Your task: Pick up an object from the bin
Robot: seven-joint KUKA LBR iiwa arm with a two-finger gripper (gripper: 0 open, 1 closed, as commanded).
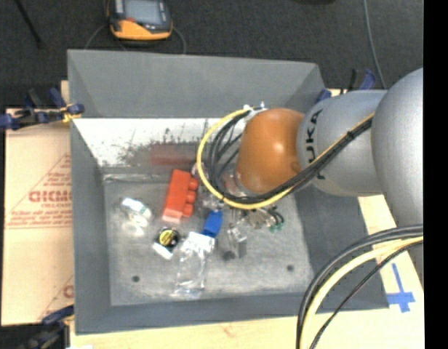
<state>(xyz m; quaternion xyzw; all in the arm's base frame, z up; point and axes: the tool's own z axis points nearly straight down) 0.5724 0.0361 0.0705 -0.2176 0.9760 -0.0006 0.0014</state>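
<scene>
My gripper reaches down into the middle of the bin, below the orange cover. Just left of it lies a small blue block. A crumpled clear plastic piece lies to the lower left of the gripper. An orange-red toy brick lies further up and left, near the bin's back wall. A small green-and-white thing sits to the gripper's right, partly hidden by the arm. Nothing can be seen held by the gripper.
A small black-and-yellow thing and a white-and-clear piece lie on the left half of the bin floor. The arm covers the bin's right back part.
</scene>
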